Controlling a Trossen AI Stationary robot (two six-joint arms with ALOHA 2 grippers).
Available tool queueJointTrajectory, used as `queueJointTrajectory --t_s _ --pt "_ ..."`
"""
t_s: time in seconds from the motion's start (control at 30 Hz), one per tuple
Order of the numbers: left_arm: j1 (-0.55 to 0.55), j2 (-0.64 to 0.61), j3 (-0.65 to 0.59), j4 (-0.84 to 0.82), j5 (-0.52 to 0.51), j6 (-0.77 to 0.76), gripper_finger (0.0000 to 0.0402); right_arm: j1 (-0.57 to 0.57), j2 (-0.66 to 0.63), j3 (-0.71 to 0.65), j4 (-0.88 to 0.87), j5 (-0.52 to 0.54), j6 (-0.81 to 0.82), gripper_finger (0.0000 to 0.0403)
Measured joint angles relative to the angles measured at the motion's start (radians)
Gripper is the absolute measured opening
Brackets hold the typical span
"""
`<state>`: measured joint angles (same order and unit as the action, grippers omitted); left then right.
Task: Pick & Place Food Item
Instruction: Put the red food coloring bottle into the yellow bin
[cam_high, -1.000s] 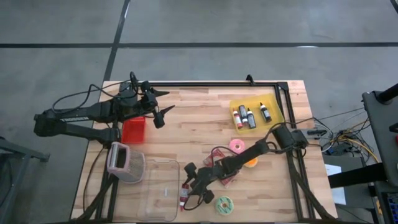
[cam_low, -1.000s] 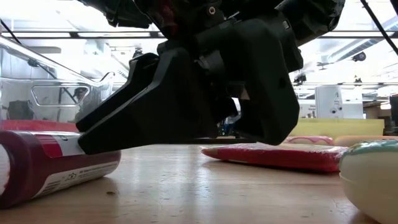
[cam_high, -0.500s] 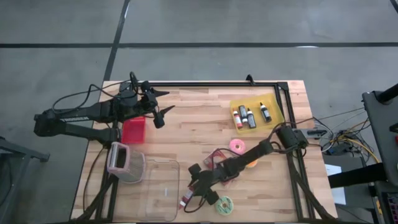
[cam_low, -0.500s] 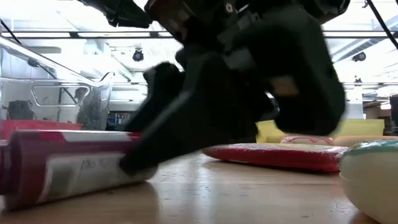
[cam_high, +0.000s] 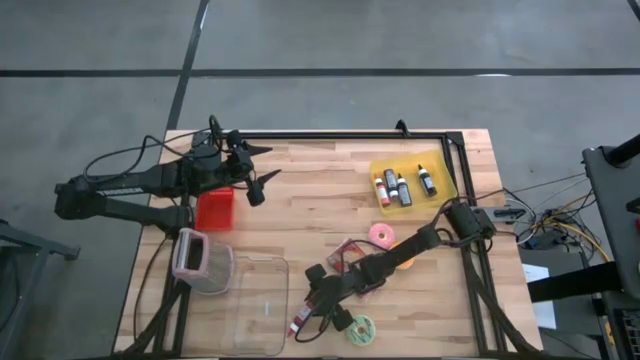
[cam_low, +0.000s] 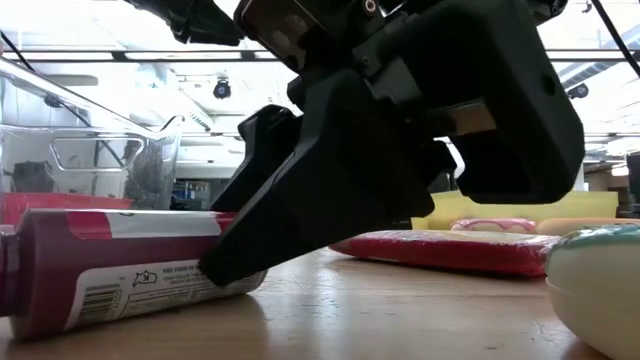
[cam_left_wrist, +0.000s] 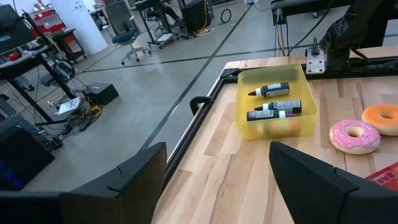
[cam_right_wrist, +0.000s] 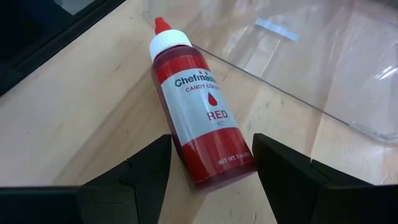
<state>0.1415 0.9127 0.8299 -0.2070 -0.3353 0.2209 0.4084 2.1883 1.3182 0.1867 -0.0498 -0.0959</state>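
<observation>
A red food-colouring bottle (cam_right_wrist: 199, 118) with a white cap lies on its side on the wooden table, next to the clear container's edge; it also shows in the high view (cam_high: 299, 321). My right gripper (cam_right_wrist: 211, 171) is open and low over the table. Its two fingers stand on either side of the bottle's bottom end. It shows in the high view (cam_high: 320, 300) near the table's near edge. My left gripper (cam_high: 262, 175) is open and empty above the table's far left part. My right gripper comes at the bottle slanting down and along its length, from its bottom end. In the low view one finger (cam_low: 300, 200) meets the bottle's side (cam_low: 205, 275) near that end. I cannot tell whether the other finger touches it. The bottle lies flat on the table.
A clear plastic container (cam_high: 258, 305) lies left of the bottle. A red packet (cam_high: 350, 250), a pink doughnut (cam_high: 381, 235), an orange doughnut (cam_high: 403, 262) and a green-and-white round thing (cam_high: 360, 330) lie around my right arm. A yellow bin (cam_high: 410, 182) holds small bottles. A red box (cam_high: 214, 208) stands at the left.
My right gripper has moved a little to the right, away from the clear container. Its fingers now stand on either side of the bottle's bottom end. The bottle has turned and slid a little on the table.
</observation>
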Motion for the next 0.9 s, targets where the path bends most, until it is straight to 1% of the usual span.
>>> queueJointTrajectory --t_s 0.3,0.63,0.9 --pt "0.0 0.0 0.0 0.0 0.0 0.0 0.0289 0.0 -0.001 0.001 0.003 -0.001 -0.007 0.022" --pt "0.0 0.0 0.0 0.0 0.0 0.0 0.0289 0.0 -0.003 0.002 0.0 -0.003 -0.008 0.0179" --pt "0.0 0.0 0.0 0.0 0.001 0.0 0.0289 0.0 -0.003 0.002 -0.002 -0.003 -0.008 0.0165"
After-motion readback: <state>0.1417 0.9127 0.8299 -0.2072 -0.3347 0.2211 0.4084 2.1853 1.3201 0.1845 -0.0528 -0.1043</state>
